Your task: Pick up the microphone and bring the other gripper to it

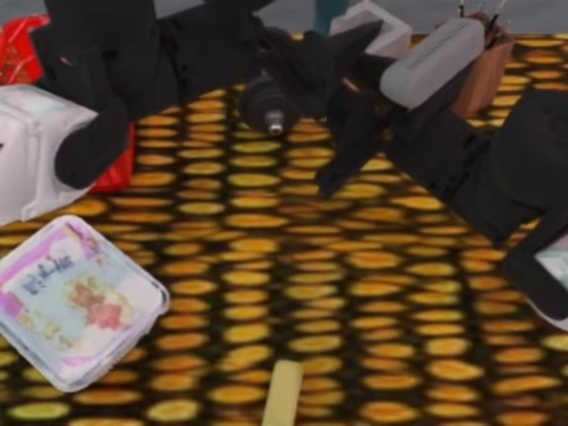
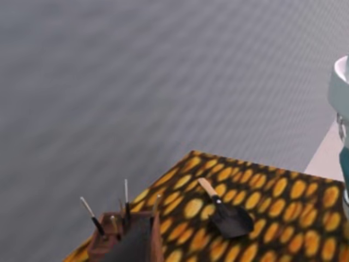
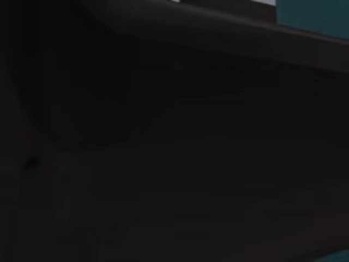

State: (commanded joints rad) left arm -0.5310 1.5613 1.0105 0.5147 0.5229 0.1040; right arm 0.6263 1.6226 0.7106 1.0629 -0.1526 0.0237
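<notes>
The microphone (image 2: pixel 343 136) shows as a white head and teal body at the left wrist view's margin, raised above the tabletop's far edge. We cannot tell the left gripper's state; the right one seems closed on the microphone, though its wrist view is dark. Risk: the arms colliding, dislodging it

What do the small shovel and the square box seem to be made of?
Small shovel: pale handle looks like wood, the dark matte blade like painted metal, perhaps plastic. Square box: clear glossy rim suggests transparent plastic, with a printed picture on top.
</notes>
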